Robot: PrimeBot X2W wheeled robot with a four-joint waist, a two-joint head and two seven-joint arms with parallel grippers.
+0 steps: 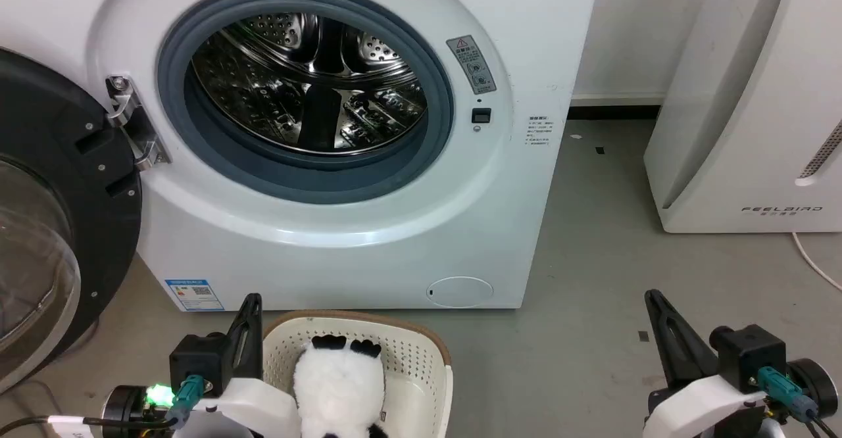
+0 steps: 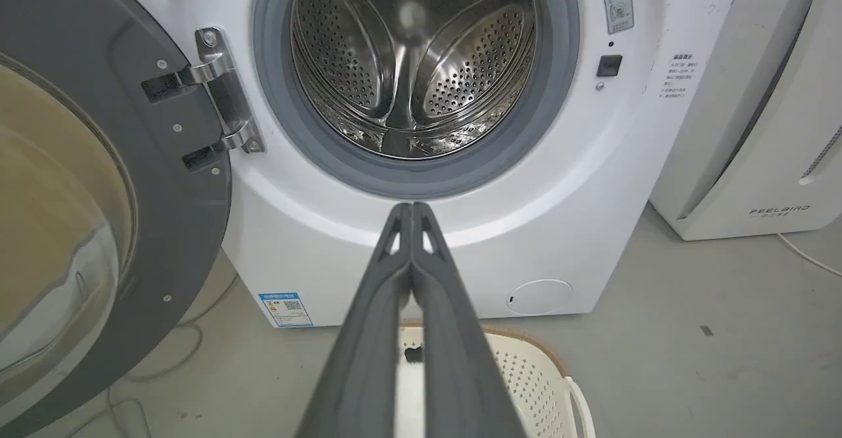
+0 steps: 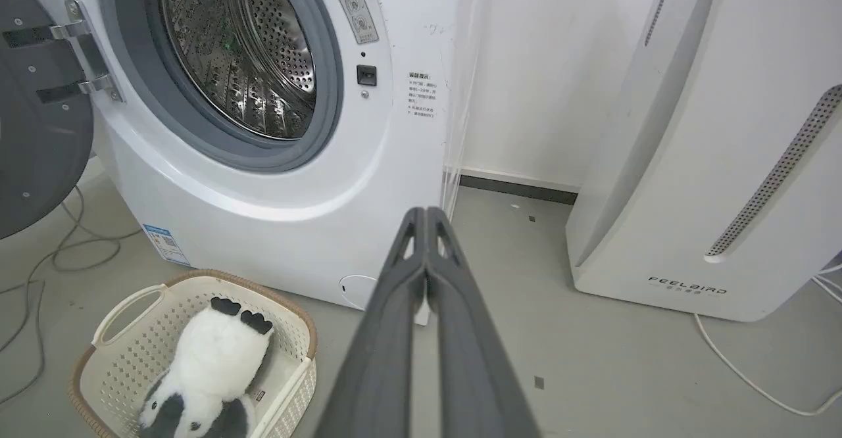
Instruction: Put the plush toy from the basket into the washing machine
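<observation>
Hovering over the start: both pincers pressed together and empty, panda plush toy (image 1: 339,385) lying in the basket (image 1: 411,352), not yet grasped.
Left pincer (image 1: 252,310) is nearer, with the toy just to its right and below it. Right pincer (image 1: 652,300) is well apart on the toy's other side. The toy's long axis points at the washing machine (image 1: 342,241), black feet ahead of the pincer, head back toward the robot. Door (image 1: 59,227) is open, drum (image 1: 309,83) ahead and above. Right wrist view gives most of the toy; head view crops its head; left wrist view catches a dark paw scrap between its fingers.
</observation>
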